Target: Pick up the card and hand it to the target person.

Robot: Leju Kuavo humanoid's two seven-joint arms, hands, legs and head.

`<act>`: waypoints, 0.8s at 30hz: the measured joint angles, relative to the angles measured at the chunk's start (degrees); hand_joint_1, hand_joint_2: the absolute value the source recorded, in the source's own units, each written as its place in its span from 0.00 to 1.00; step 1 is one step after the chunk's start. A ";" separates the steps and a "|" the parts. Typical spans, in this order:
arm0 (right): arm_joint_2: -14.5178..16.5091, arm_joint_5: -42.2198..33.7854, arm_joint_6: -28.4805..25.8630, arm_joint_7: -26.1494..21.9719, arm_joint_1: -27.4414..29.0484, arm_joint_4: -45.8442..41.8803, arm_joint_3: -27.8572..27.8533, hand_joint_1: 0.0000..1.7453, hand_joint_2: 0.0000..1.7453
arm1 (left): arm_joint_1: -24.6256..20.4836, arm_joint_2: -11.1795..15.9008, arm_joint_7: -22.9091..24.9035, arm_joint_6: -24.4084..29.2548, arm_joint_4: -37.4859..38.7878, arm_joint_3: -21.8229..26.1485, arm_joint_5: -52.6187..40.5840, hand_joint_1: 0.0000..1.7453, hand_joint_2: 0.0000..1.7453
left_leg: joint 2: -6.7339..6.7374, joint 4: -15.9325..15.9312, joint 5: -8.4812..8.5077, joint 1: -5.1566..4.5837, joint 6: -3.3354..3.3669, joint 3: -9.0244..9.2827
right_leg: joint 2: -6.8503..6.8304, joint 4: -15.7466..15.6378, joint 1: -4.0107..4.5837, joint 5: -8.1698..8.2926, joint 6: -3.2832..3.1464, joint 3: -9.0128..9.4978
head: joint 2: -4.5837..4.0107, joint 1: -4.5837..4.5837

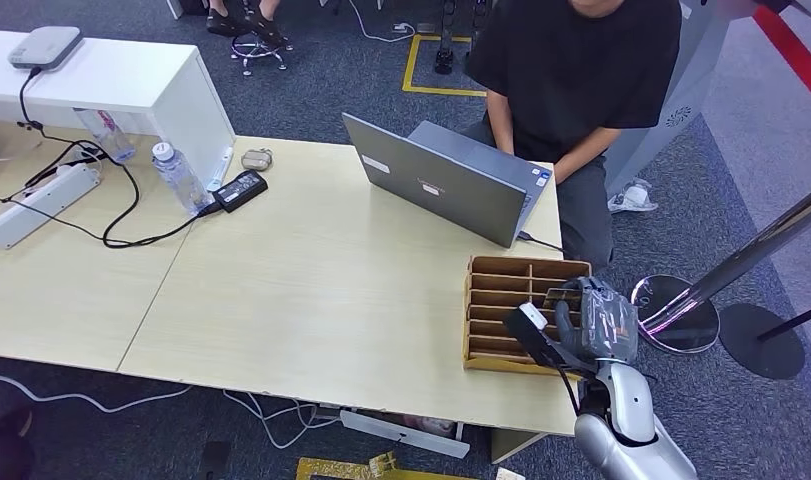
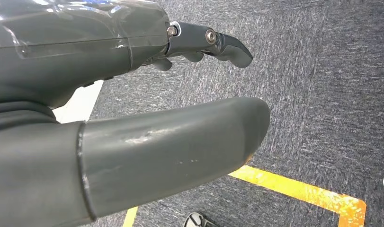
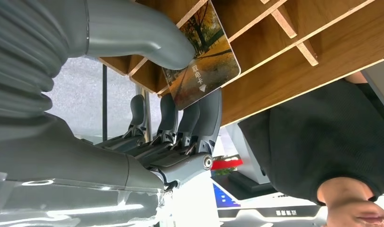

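We are looking at a pale wooden table [image 1: 311, 290], and a seam is running across its top between two joined sections. An open grey laptop [image 1: 446, 180] is sitting at the far edge, and a wooden divided rack [image 1: 511, 300] is resting near the right front corner. A black power adapter [image 1: 241, 189] and a small grey pouch [image 1: 256, 158] are lying beside two clear water bottles [image 1: 179, 178]. A white power strip [image 1: 36, 205] is lying at the left with black cables [image 1: 111, 215] looping around it. A white box shelf [image 1: 121, 85] is standing at the far left.

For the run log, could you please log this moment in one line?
right hand pinches card | over wooden organizer | left hand open
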 joint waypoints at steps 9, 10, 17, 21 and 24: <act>0.02 0.36 0.00 -0.01 -0.16 0.10 0.04 0.75 1.00 | 0.00 0.00 0.00 0.00 0.00 -0.11 0.00 0.00 0.00 | 0.00 0.00 0.00 0.00 0.00 0.00 | 0.00 0.00 0.00 0.00 0.00 0.00 | 0.00 0.00; 0.02 0.37 -0.01 -0.02 -0.16 0.11 0.05 0.76 1.00 | 0.00 0.00 -0.01 0.00 0.00 -0.11 0.00 0.00 0.00 | 0.00 0.00 0.00 0.00 0.00 0.00 | 0.00 0.00 0.00 0.00 0.00 0.00 | 0.00 0.00; 0.02 0.32 -0.08 -0.19 -0.28 0.13 0.06 0.79 1.00 | 0.00 0.00 -0.03 0.00 0.00 -0.11 0.01 0.00 0.00 | 0.00 0.00 0.00 0.00 0.00 0.01 | 0.01 0.00 0.00 0.01 0.01 0.01 | 0.00 0.00; 0.02 0.10 -0.11 -0.46 -0.33 0.14 0.06 0.80 1.00 | 0.00 0.00 -0.03 0.00 0.00 -0.11 0.04 0.00 0.00 | 0.00 0.00 0.00 0.00 0.00 0.01 | 0.01 0.00 0.00 0.01 0.01 0.01 | 0.00 0.00; 0.02 -0.17 -0.18 -0.55 -0.42 0.18 0.08 0.80 1.00 | 0.00 0.00 -0.04 0.00 0.00 -0.11 0.04 0.00 0.00 | 0.00 0.00 0.00 0.00 0.00 0.01 | 0.01 0.00 0.00 0.01 0.01 0.01 | 0.00 0.00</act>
